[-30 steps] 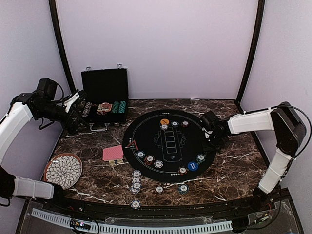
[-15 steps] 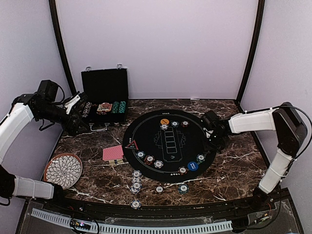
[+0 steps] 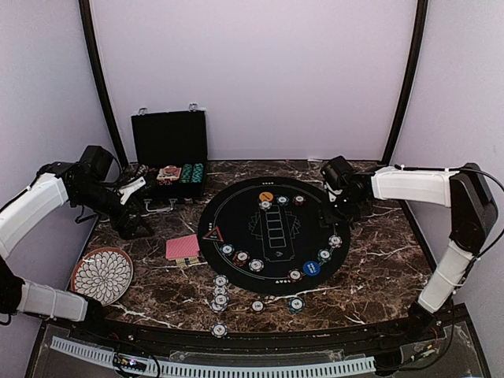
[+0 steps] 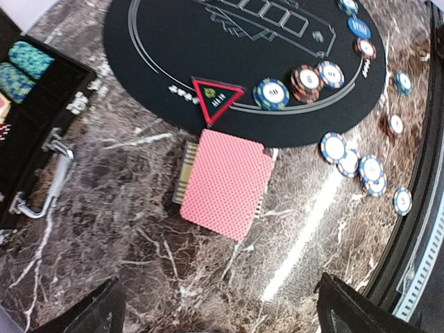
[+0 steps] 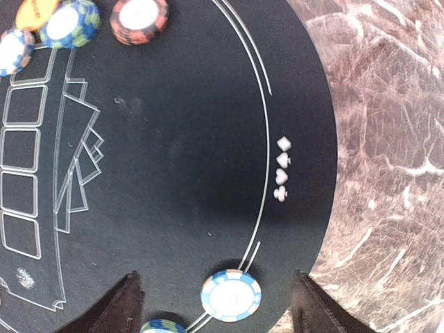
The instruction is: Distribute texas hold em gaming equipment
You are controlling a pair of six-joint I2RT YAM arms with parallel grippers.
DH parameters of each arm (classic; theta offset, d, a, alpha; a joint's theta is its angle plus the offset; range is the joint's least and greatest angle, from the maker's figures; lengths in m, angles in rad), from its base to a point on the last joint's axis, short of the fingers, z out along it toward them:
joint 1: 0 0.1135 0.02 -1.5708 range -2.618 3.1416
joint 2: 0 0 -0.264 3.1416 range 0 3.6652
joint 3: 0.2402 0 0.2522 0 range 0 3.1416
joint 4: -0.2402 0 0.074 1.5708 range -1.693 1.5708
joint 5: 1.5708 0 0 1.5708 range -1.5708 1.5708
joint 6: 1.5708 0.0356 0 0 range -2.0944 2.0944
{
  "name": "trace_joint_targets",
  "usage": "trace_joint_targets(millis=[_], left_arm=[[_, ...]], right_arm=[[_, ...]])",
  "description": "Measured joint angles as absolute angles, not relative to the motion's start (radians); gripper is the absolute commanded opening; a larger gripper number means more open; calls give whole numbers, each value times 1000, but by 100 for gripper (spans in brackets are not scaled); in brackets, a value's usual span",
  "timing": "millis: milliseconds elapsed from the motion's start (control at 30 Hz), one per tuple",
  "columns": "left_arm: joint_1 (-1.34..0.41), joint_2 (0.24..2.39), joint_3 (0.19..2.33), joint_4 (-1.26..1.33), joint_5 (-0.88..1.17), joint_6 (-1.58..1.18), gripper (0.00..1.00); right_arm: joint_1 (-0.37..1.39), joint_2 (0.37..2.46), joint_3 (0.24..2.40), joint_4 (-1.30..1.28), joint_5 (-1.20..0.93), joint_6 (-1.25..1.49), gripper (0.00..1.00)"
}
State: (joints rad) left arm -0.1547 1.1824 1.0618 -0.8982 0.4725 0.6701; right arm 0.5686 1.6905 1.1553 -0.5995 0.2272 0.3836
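We find the right gripper point(image 5: 211, 295) spread and empty above the black mat point(image 5: 166, 173), a light-blue chip point(image 5: 231, 296) lying between its fingers. The left gripper point(image 4: 215, 312) stands wide open, the red card deck point(image 4: 223, 182) just ahead.

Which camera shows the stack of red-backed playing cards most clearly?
The left wrist view: the card stack fills mid-frame, its dotted back and edges plain, beside the triangle marker. The top view shows the stack small, off the mat's left edge. The right wrist view misses it.
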Motion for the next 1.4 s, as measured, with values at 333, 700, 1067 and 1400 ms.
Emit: trace_joint_targets(millis=[333,700,1067,1400], left_arm=[[-292,1336,952,-792,384,765,99],[-339,1528,953,-696,286,900,99],[-357,1575,956,-613,241,932,99],[-374,1600,961,-604,226,932,99]], right_arm=[[631,1604,1246,-610,115,423,99],[748,1625,1305,-518,-99,520,96],[822,1700,1357,-511,-105,559,90],[823,1700,1361,-524,-83,559,90]])
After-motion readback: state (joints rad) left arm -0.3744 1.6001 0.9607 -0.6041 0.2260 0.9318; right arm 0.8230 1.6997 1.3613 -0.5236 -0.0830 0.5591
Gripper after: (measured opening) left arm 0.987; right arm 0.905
